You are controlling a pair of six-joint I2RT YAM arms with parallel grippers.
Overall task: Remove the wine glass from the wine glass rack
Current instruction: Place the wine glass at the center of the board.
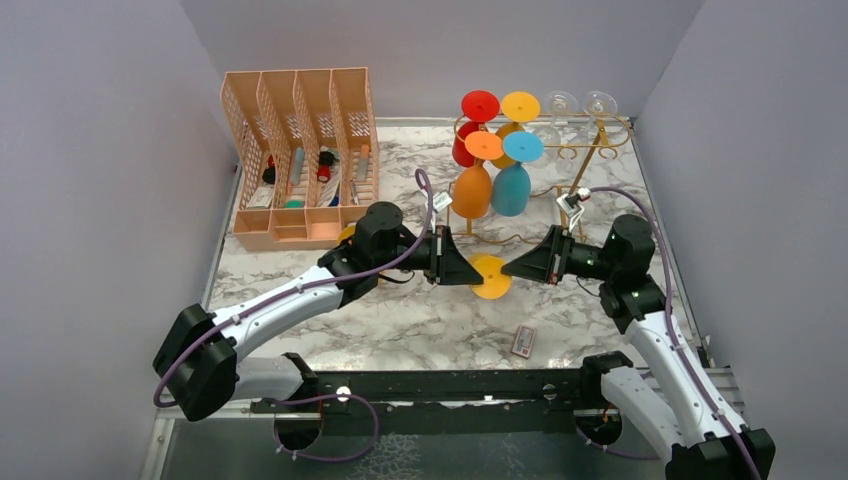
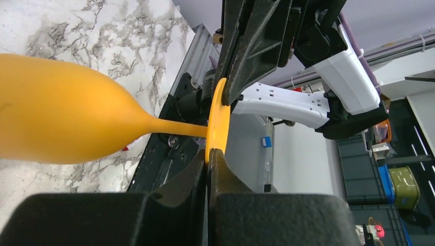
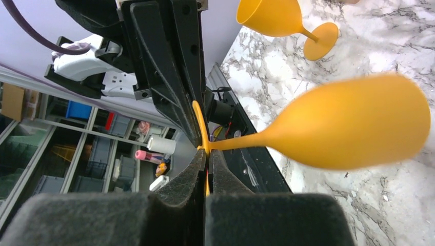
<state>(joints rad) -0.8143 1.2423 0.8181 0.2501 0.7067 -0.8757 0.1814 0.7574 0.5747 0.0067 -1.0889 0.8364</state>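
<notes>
A yellow wine glass is held off the table between my two grippers, well in front of the gold wine glass rack. Its round foot shows from above. My left gripper is shut on the foot's edge from the left. My right gripper is shut on it from the right. In the left wrist view the foot stands edge-on in my left gripper, with the bowl to the left. In the right wrist view my right gripper pinches the foot, with the bowl to the right.
Red, yellow, orange, blue and clear glasses hang on the rack. A peach lattice file organiser stands at the back left. Another yellow glass lies on the marble. A small card lies near the front edge.
</notes>
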